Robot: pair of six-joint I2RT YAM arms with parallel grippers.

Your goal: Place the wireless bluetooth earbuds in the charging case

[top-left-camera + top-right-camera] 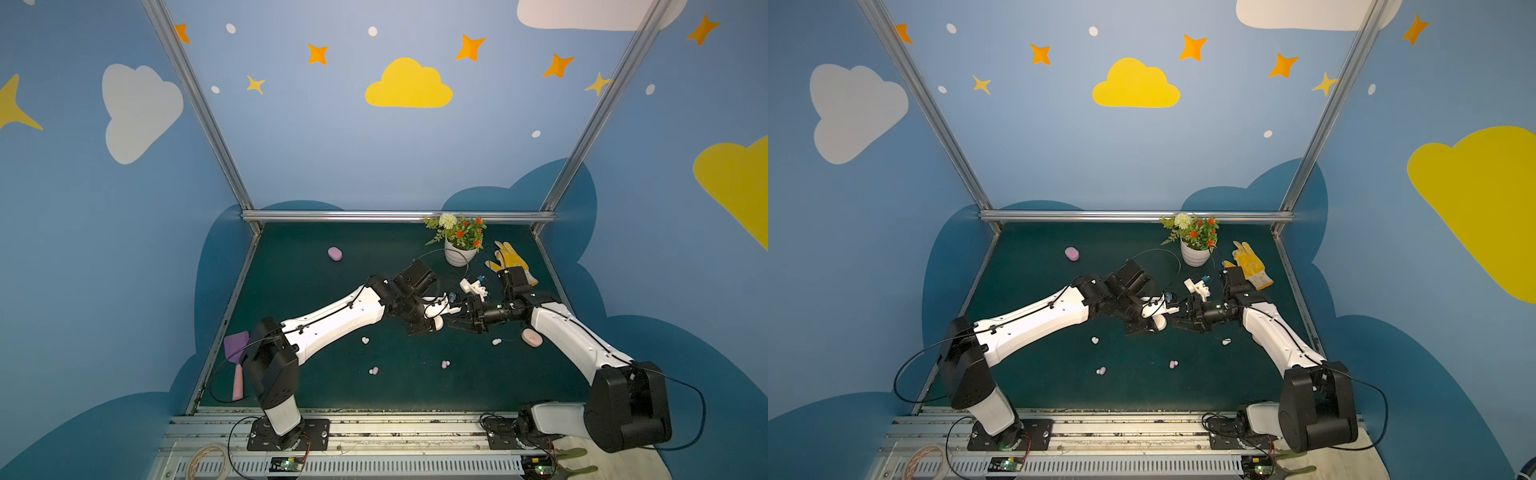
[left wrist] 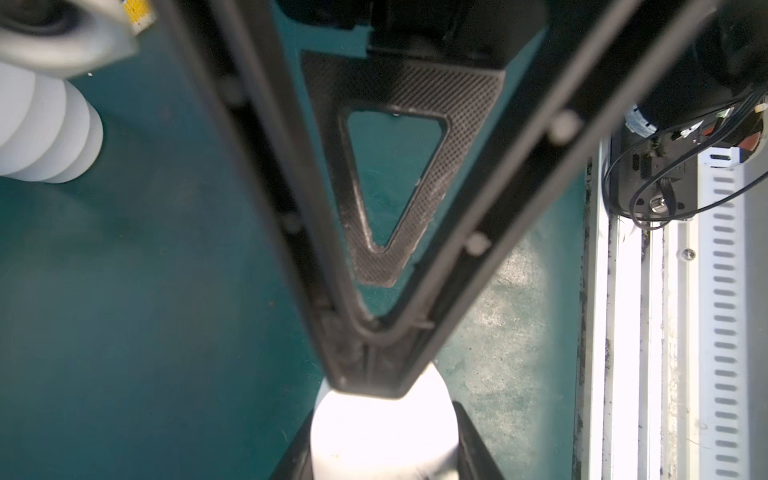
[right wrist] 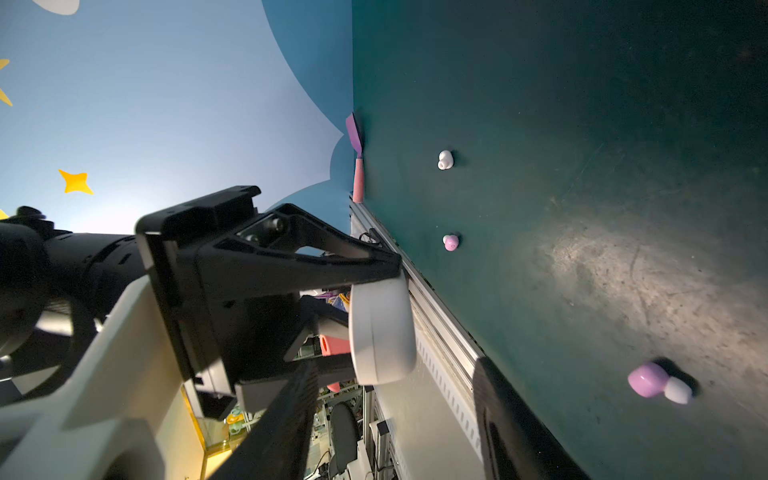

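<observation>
My left pincer [image 1: 434, 323] is clenched on a white pebble-shaped plastic case [image 3: 382, 332]. My right pincer [image 3: 397, 368] is released, its tips either side of the case's end. On the dark green counter [image 1: 332, 291] lie a tiny glossy white earbud [image 1: 365, 340] and a lilac earbud [image 1: 445, 364], well apart. Farther off are a peach-pink case [image 1: 532, 337], a white-potted plant [image 1: 459, 249], a yellow glove [image 1: 509, 259] and blue cloud-painted walls [image 1: 374, 166].

The left arm [image 1: 332, 320] and right arm [image 1: 573, 332] meet mid-frame, barring the middle. Upper left of the mat [image 1: 291, 282] lies open but for a lilac case [image 1: 335, 253]. A flower pot [image 1: 459, 254] and yellow glove [image 1: 510, 258] crowd upper right; earbuds [image 1: 374, 370] dot the lower centre.
</observation>
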